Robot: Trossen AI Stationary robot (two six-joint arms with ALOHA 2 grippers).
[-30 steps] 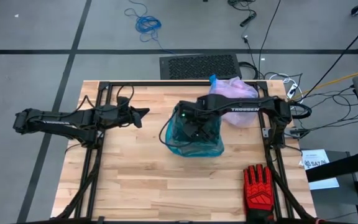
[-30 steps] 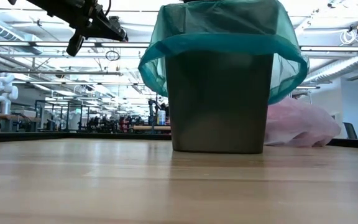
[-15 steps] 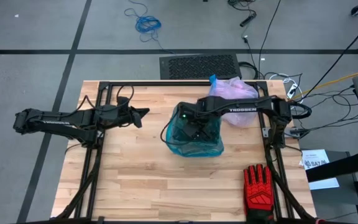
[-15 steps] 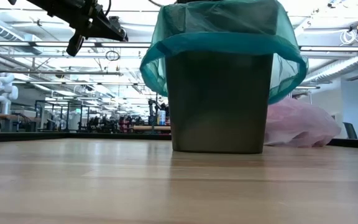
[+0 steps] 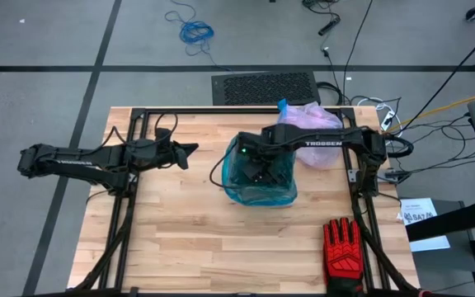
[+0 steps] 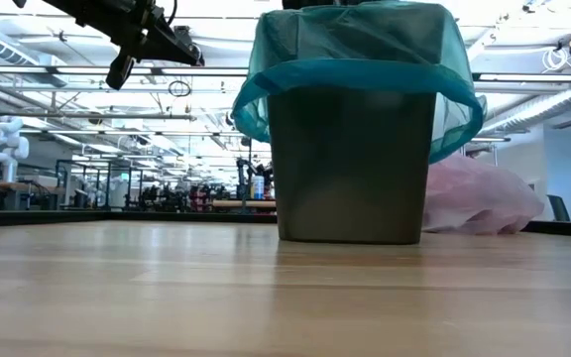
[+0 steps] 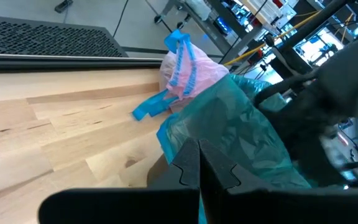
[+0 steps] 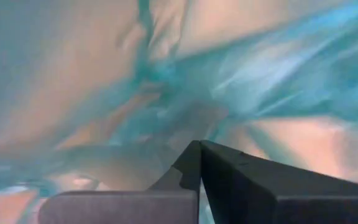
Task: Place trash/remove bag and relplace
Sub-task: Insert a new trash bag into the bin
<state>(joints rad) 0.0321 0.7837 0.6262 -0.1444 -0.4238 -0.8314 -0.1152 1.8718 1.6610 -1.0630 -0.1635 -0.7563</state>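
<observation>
Pinkish-lavender bag point(image 5: 313, 132) with blue drawstring point(image 7: 180, 57) lay bunched on the wooden surface point(image 5: 180, 239), at about 1 o'clock from the bin point(image 6: 353, 164) and just beside it. Bin stood near the centre, lined with a teal-green bag point(image 5: 258, 183) folded over the rim. Right end effector point(image 5: 258, 172) reached down inside that liner, fingers clenched, nothing seen held. Left end effector point(image 5: 190, 151) hovered at 9 o'clock from the bin, well apart, also clenched and empty. Red-and-black glove point(image 5: 341, 250) lay at 5 o'clock.
</observation>
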